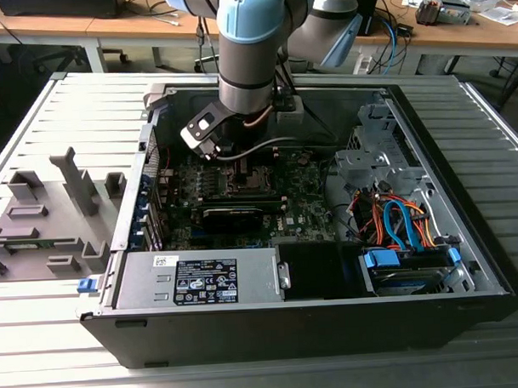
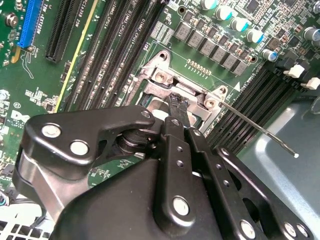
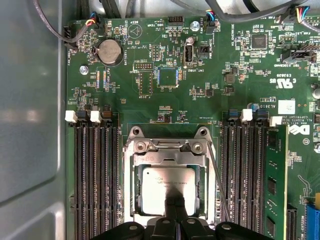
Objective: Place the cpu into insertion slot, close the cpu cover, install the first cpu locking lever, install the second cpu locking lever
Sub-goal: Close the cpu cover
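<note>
CPU (image 3: 162,186) seated flat in insertion slot (image 3: 202,134), silvery-grey face showing through the cpu cover (image 3: 167,159) window. Gripper (image 3: 175,204) fingers together, tips on the chip's face. Thin locking lever (image 2: 260,131) angles out across the memory slots (image 2: 252,102).

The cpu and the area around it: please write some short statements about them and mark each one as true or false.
1. The cpu lies in the insertion slot. True.
2. The gripper is far away from the cpu. False: its fingers are shut directly over the cpu; whether they touch it cannot be told.
3. Every memory slot is empty. False: a green memory module stands in one slot.
4. In the exterior view the arm reaches down into the open computer case. True.
</note>
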Controlling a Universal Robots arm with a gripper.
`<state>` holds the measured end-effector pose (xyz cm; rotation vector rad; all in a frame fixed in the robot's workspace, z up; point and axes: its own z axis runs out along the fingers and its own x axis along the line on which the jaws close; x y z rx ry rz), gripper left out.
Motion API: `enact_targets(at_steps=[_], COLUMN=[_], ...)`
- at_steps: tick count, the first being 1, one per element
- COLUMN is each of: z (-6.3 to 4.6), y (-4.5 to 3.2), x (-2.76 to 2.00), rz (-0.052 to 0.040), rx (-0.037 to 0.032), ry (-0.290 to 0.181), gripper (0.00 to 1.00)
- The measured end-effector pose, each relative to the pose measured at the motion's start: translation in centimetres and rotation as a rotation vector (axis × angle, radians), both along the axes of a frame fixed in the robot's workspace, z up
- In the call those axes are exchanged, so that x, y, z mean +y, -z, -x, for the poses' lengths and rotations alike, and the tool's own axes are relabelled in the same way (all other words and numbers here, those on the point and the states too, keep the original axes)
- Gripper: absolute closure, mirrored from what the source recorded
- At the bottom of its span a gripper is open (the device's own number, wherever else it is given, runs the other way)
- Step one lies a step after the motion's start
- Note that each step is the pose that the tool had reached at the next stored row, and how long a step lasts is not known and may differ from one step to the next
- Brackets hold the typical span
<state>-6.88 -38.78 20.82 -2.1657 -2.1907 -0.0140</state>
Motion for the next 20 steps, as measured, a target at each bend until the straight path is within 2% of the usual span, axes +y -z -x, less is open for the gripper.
enact_targets(at_steps=[6,14,20], z=[-0.1,-1.5,-1.5], y=[-0.27,-0.37,-1.36], x=[0.0,0.0,0.0], rz=[-0.0001,0.0001,0.0], rx=[0.0,0.0034,0.0034], ry=[0.0,0.0,0.0], gripper=[0.89,0.89,0.89])
